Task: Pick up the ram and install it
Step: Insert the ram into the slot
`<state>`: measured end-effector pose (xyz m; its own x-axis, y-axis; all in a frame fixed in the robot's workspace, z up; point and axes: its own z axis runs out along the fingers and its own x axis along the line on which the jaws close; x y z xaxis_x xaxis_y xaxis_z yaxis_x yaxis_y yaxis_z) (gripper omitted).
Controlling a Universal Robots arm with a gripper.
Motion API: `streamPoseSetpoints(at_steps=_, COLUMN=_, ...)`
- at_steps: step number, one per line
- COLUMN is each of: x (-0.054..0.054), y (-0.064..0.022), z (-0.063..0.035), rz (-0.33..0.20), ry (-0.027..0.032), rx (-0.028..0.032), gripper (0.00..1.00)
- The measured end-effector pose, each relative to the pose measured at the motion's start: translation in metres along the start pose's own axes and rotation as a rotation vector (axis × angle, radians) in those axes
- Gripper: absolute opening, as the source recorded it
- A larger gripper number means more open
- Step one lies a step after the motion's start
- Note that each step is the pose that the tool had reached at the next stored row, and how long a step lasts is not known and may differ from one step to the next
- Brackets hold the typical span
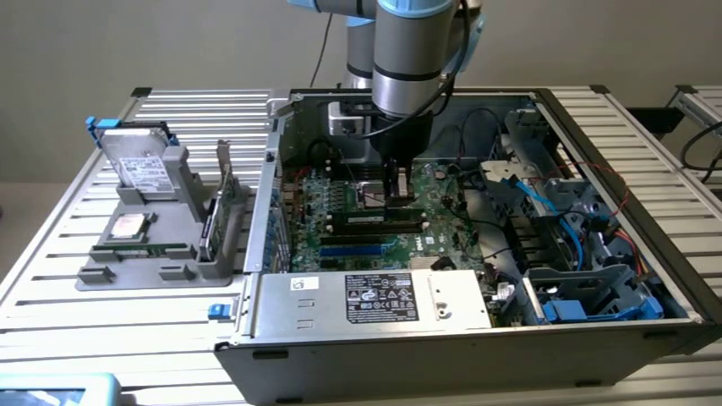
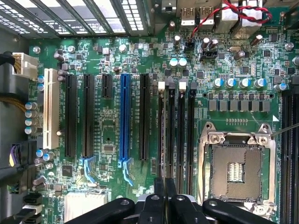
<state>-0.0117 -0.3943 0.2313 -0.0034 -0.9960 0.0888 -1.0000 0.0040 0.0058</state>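
Surface: you are looking at a slatted metal table (image 1: 68,321) | Exterior view's right: an open computer case (image 1: 451,338) is sitting flat on it | Exterior view's left: a grey plastic stand (image 1: 158,254) is resting just beside the case | Edge: a blue clip (image 1: 96,125) is sitting near the stand

Motherboard (image 2: 114,135) glossy green; blue slot (image 2: 124,116) plastic; case (image 1: 451,351) matt metal.

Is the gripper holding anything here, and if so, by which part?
The gripper looks shut on the ram, pinching its upper long edge, with the stick standing on edge over the motherboard.
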Motion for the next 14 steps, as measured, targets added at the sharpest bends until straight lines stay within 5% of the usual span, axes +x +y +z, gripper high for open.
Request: streamPoseSetpoints(at_steps=14, x=0.0016, y=0.0000, z=0.0002, rz=0.001, ry=0.0000, rx=-0.0002, gripper=0.13)
